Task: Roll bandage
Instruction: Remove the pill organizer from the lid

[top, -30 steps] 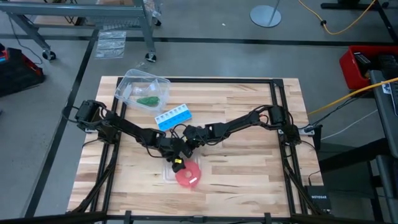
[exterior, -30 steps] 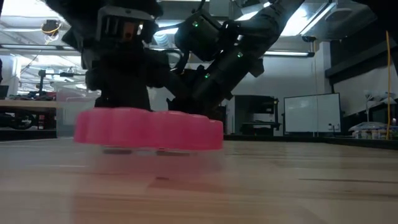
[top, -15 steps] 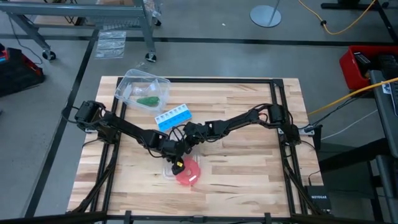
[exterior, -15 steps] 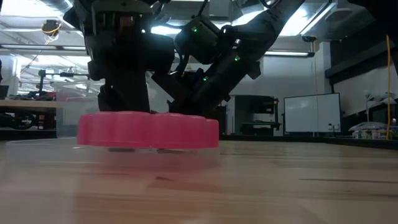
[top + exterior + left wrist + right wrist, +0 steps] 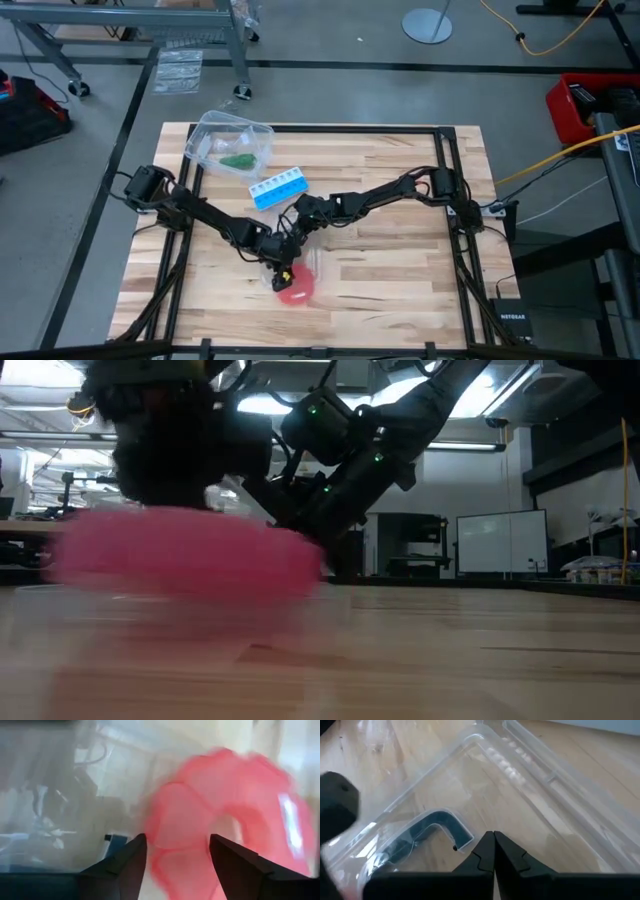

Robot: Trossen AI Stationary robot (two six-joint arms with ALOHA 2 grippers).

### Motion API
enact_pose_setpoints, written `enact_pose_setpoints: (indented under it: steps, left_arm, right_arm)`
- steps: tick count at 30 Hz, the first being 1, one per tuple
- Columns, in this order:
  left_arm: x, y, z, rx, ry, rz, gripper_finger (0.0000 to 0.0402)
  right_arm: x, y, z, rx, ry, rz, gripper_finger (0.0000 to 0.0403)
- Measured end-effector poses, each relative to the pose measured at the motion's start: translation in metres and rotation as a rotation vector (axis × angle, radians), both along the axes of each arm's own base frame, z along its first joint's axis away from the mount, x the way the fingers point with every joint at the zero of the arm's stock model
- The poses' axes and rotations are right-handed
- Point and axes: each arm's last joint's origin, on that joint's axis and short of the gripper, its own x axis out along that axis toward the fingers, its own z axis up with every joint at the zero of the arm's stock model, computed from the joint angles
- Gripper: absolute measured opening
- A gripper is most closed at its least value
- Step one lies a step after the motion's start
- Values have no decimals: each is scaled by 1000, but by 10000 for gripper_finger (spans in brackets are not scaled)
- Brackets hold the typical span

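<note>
The dark green bandage lies as a small bundle on the floor of a clear tub at the table's far left, far from both grippers. My left gripper is near the table's middle, over a red round disc, which shows large in the left wrist view. My right gripper is shut just beyond it, over a clear plastic lid that lies flat on the table. My left gripper has a lobe of the red disc's rim between its two fingers, which stand on either side of it and come slanting down from the table's left. The disc is blurred in the low view, low over the table. My right gripper has its shut fingertips at the clear lid's surface; whether they touch it I cannot tell.
A blue-and-white pill box lies between the tub and the grippers. The two arms cross close together at the table's middle. Bare wood lies toward the right and the near left.
My left gripper has gone only a little toward the table's near edge, and the red disc has gone with it, closer to the low camera. The bandage has stayed in the tub.
</note>
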Motion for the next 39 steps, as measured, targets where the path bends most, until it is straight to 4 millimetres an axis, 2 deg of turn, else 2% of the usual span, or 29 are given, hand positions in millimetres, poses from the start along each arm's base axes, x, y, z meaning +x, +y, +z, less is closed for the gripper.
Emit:
enact_pose_setpoints:
  steps: [12, 18, 32, 39]
  left_arm:
    - [3, -1, -10, 27, 3, -30, 205]
    - [1, 7, -1, -41, 26, 23, 168]
    - [-35, 54, 43, 13, 184, 118, 167]
    - [-65, 77, 52, 178, 366, 124, 164]
  right_arm:
    - [0, 1, 0, 1, -4, 8, 5]
    - [0, 0, 0, 10, -3, 21, 5]
    - [-7, -3, -2, -1, 99, 98, 5]
    - [-9, -1, -4, 30, 116, 165, 5]
